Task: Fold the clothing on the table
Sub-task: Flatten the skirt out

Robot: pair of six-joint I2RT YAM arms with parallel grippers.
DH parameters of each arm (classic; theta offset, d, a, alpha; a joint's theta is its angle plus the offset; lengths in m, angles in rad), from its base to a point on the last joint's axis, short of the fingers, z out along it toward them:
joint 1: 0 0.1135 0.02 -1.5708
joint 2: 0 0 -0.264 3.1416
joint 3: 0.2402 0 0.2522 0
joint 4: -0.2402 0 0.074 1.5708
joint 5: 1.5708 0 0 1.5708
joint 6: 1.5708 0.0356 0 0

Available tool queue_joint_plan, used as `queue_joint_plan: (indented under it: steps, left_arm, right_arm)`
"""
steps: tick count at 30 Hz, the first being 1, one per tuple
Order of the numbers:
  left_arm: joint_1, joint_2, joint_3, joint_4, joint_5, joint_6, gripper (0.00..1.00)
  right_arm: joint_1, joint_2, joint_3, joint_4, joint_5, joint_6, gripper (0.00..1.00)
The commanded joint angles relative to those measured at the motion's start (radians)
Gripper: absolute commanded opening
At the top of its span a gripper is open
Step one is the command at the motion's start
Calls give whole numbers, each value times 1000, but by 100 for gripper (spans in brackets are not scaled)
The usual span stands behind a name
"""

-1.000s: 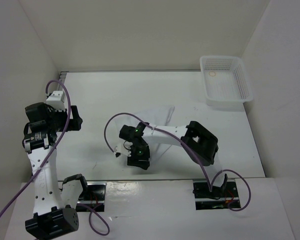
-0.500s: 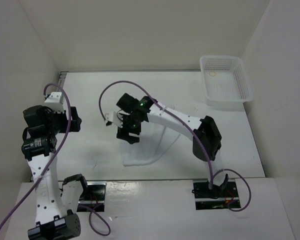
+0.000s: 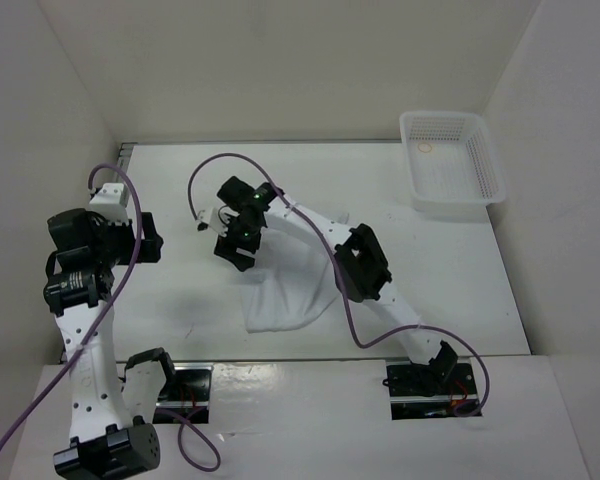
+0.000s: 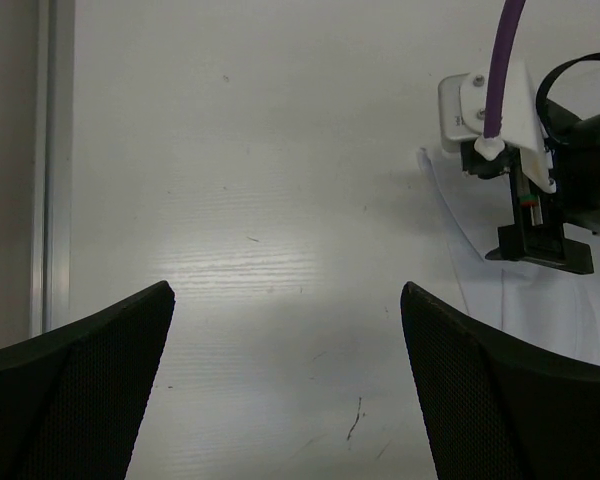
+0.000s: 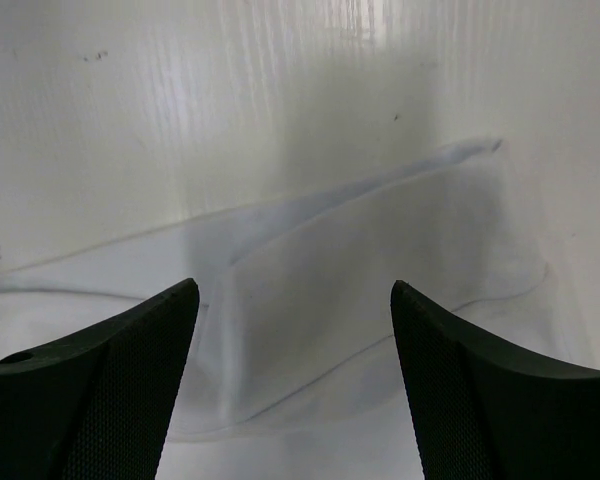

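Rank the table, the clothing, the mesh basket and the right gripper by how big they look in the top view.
1. table
2. clothing and mesh basket: about alike; the right arm hides part of the clothing, so I won't rank them
3. right gripper

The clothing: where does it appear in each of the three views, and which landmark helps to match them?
Top external: the clothing lies near the middle of the table.
Left wrist: only its edge shows, at the right side, by the right gripper.
Right wrist: it fills the middle, beyond the open jaws.
Shared landmark: the right gripper, over the clothing's far left part.
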Motion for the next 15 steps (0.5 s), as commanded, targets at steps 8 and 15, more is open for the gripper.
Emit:
queue_joint_plan:
  steps: [8,15]
  left_arm:
    - [7,12,-1,26,9,4,100]
    - [7,3,-1,26,9,4,100]
  right_arm:
    - [18,233,471,-301,-66,-3,78]
    - [36,269,481,-301,-34,18,78]
